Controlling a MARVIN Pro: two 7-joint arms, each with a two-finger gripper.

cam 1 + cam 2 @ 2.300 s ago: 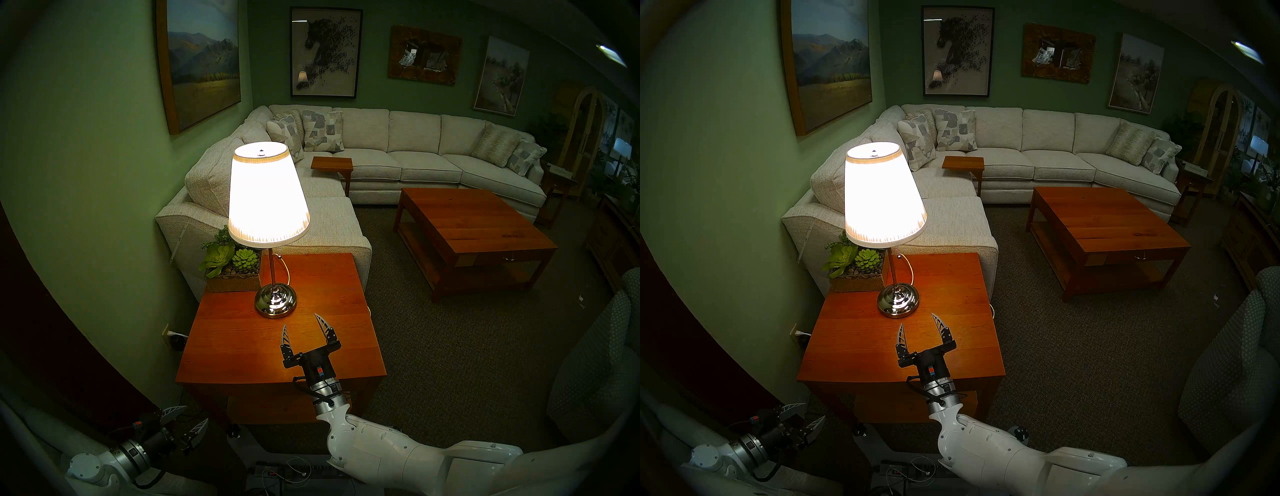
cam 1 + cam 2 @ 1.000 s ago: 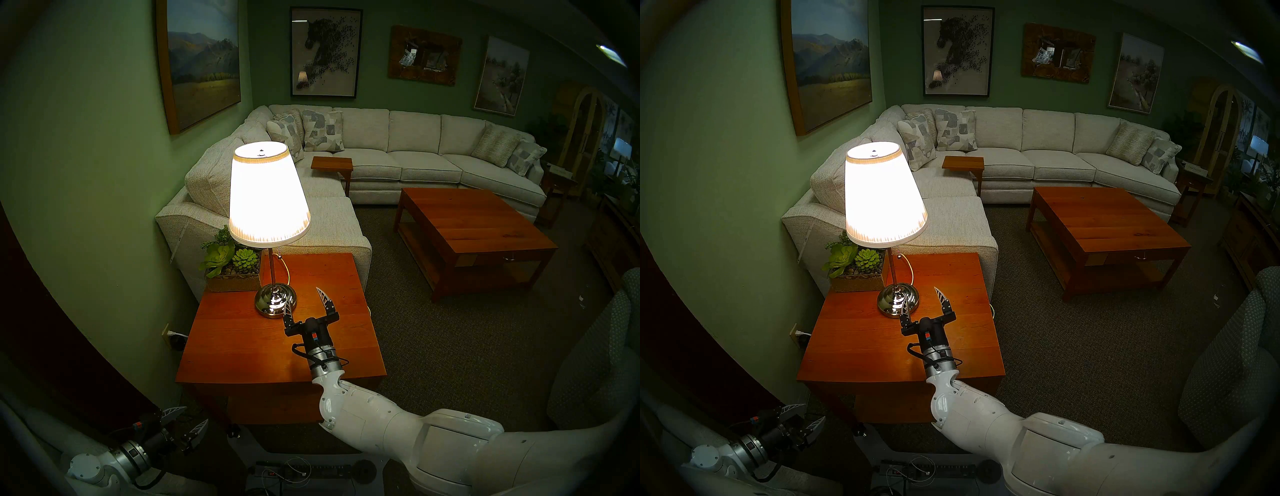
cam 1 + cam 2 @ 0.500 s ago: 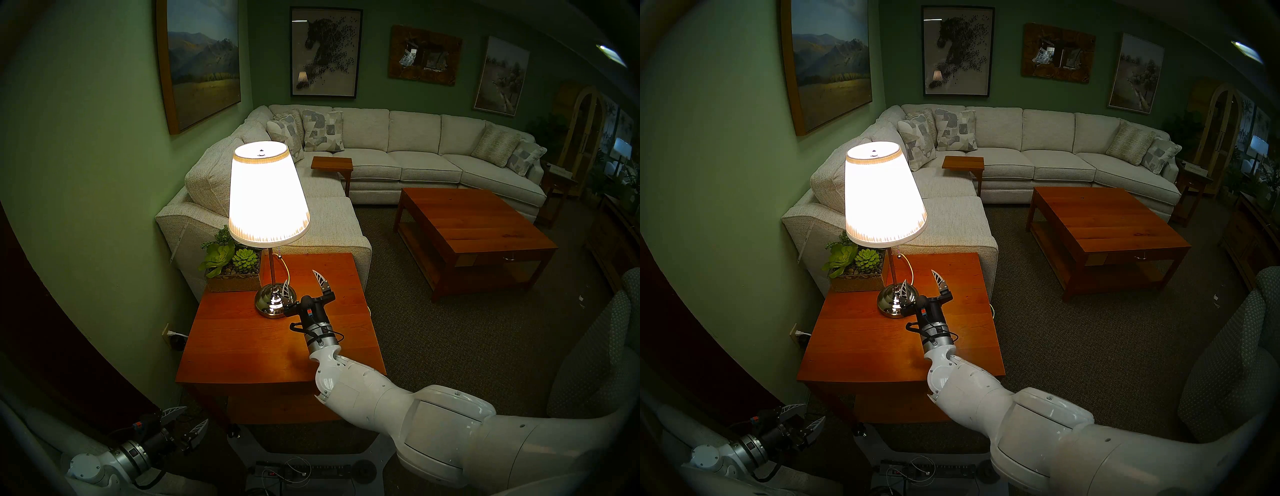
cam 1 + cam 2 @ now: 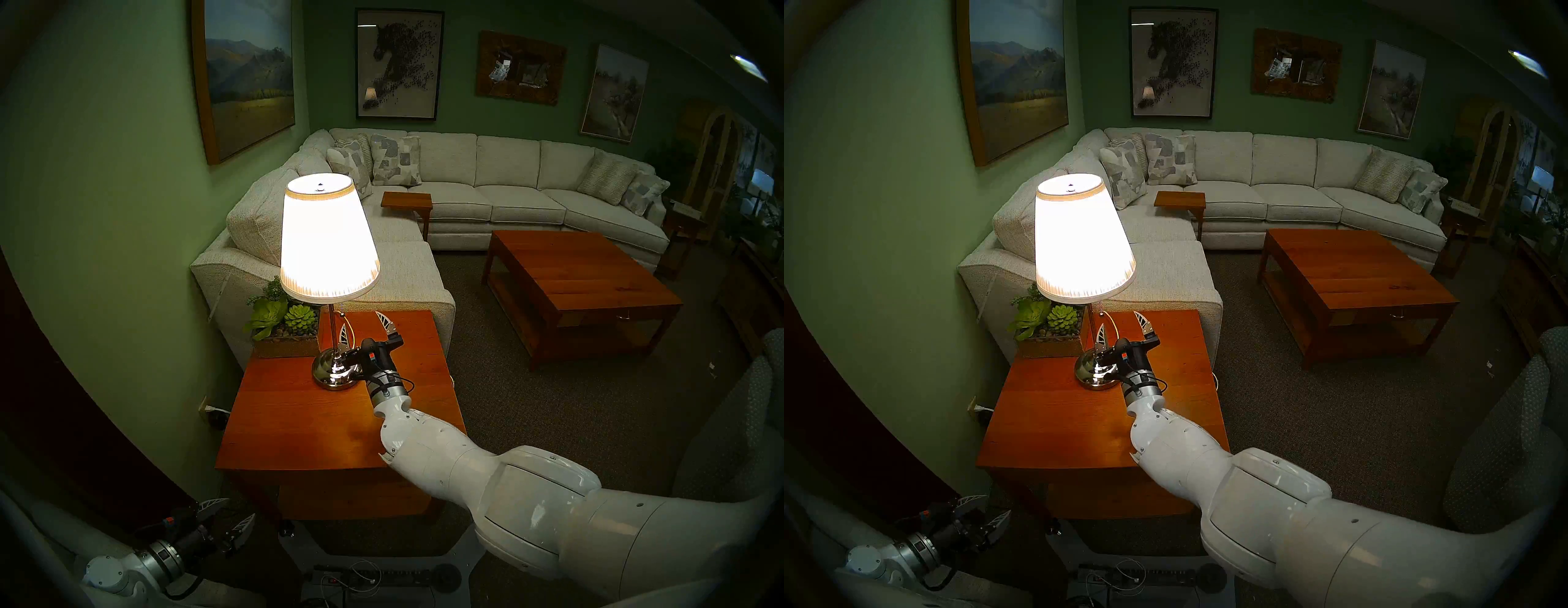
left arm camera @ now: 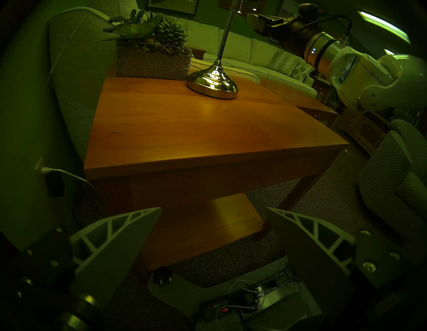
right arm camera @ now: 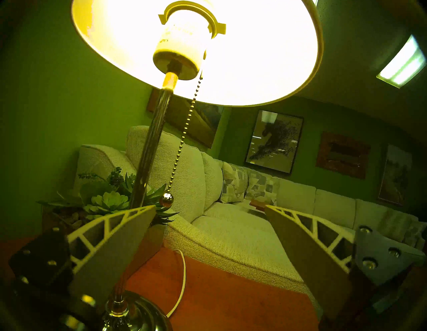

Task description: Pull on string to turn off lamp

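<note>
The lamp [image 4: 329, 237] stands lit at the back left of a wooden side table [image 4: 292, 429], with a white shade, chrome pole and domed base [image 4: 326, 373]. The string [image 4: 340, 309] is a thin beaded chain hanging beside the pole, ending in a small knob [image 6: 166, 200]. My right gripper [image 4: 360, 320] is open and empty, just right of the pole and below the shade. In the right wrist view the chain [image 6: 184, 134] hangs above my right gripper [image 6: 210, 206], its knob just over the left fingertip. My left gripper [image 4: 240, 508] is open, low beside the table.
A box planter with succulents [image 4: 284, 327] sits left of the lamp. A cream power cord [image 6: 182, 272] curves behind the base. A sofa arm [image 4: 403, 297] lies just beyond the table. A coffee table [image 4: 581, 288] stands to the right. A power strip [image 4: 365, 577] lies on my base.
My right arm has reached forward and up from the table's front to beside the lamp pole, gripper still open. The lamp stays lit. The left arm has not moved.
</note>
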